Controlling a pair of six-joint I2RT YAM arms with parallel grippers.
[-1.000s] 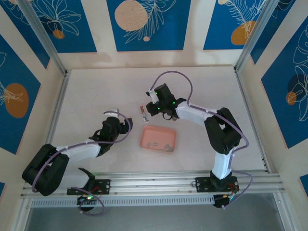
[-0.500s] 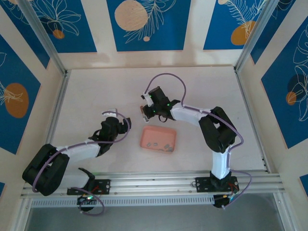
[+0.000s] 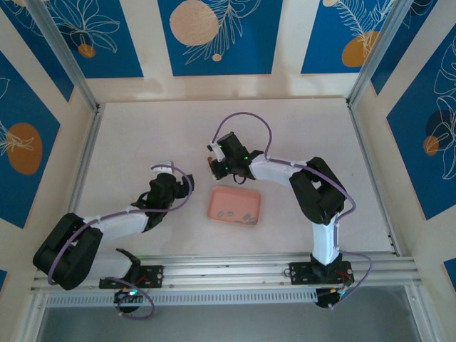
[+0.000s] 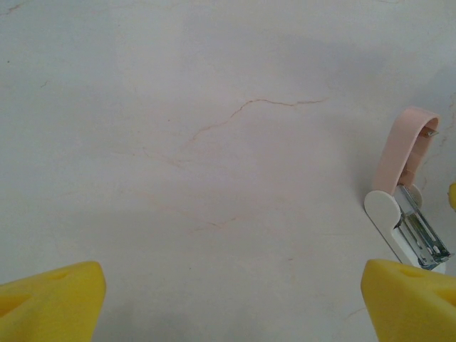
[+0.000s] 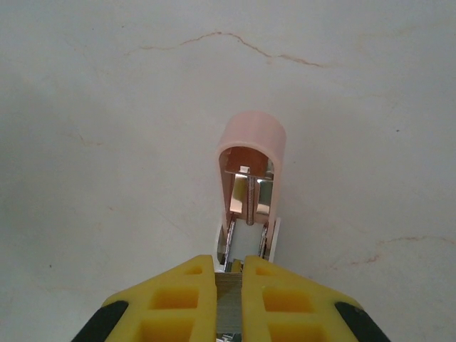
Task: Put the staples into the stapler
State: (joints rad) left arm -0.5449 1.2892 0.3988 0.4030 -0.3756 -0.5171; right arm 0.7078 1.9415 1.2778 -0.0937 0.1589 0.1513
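1. My right pincer (image 5: 229,265) has its yellow fingers (image 5: 187,299) all but together. They are clamped on a narrow, ridged grey staple strip (image 5: 229,303) in the slit between them.
2. Just beyond the tips, in the middle of the right wrist view, lies the stapler (image 5: 251,153). Its pink lid is swung open and the metal channel is bare.
3. A second ago, in the overhead view, that pincer (image 3: 214,162) hung nearer the frame centre and the stapler lay clear to its left. It has since slid left and now sits over the stapler, and the elbow has followed.
4. My left pincer (image 4: 228,303) is spread wide, with one finger in each lower corner of its wrist view. Only bare desk (image 4: 178,142) lies between them, and the stapler sits at the right edge. That arm has not moved.
5. The pink tray (image 3: 216,198) lies just below centre in the overhead view, where it was before. A few loose staples (image 3: 247,216) lie in it.
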